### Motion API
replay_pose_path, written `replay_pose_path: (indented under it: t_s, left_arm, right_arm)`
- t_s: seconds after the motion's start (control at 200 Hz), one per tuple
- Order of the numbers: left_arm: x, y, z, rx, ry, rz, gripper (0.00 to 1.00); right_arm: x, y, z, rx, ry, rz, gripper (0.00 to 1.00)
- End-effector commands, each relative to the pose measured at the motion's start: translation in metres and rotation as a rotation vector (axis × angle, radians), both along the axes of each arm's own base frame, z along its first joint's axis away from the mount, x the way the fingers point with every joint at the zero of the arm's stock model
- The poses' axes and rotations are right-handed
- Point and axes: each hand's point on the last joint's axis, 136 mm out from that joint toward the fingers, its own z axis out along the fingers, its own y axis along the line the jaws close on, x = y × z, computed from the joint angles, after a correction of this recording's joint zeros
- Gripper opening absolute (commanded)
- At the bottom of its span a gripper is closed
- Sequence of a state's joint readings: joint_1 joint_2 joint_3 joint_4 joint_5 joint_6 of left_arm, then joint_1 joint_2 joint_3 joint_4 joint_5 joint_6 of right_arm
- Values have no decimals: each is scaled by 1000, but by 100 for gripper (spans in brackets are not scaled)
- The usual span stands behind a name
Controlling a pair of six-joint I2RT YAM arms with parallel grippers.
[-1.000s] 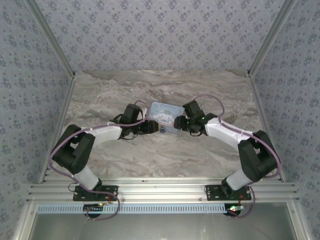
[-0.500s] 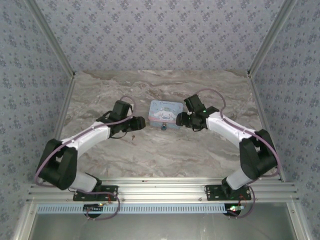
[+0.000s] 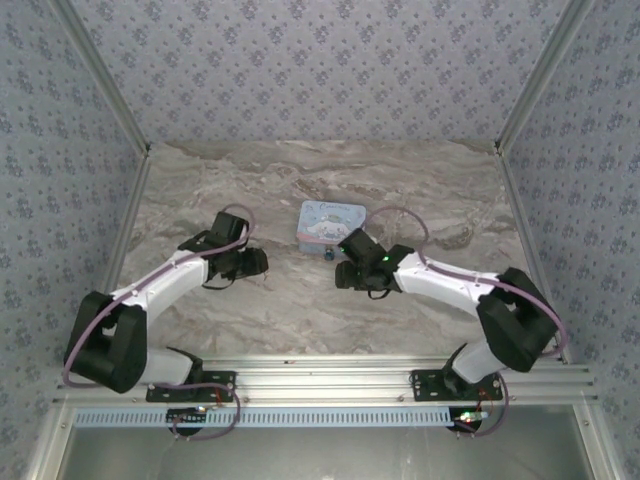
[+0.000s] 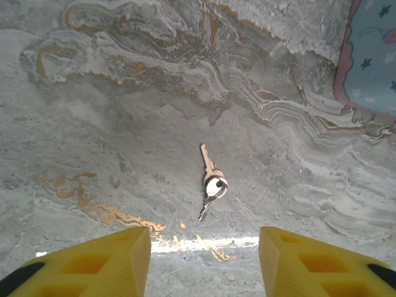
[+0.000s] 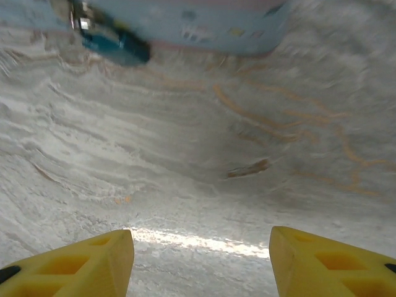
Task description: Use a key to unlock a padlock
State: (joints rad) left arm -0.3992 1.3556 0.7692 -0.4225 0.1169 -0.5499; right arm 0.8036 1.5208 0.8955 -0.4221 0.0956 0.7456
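Teal padlock, blurred, sits against the pale-blue tin.

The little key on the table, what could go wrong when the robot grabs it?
The key lies flat on the marble table, so the open left gripper may push it away instead of lifting it. A second key seems to share its ring; the wrong one might get pinched. The padlock sits at the tin's edge and may wobble when poked.
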Motion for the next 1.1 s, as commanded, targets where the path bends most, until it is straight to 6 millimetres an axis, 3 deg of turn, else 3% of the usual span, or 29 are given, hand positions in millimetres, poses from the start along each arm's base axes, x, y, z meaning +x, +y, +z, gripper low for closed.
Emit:
replay_pose_path:
  t_s: [0.0, 0.235, 0.725, 1.094]
  left_arm:
    - [-1, -6, -5, -7, 32, -38, 44]
    - [3, -16, -20, -23, 68, -73, 38]
    - [13, -33, -42, 80, 118, -180, 41]
    - [6, -20, -45, 203, 122, -217, 16]
  right_arm:
    - [9, 14, 2, -10, -21, -12, 61]
    - [7, 31, -6, -11, -3, 22, 61]
    - [5, 26, -11, -37, 14, 21, 61]
    - [6, 22, -4, -23, 4, -1, 61]
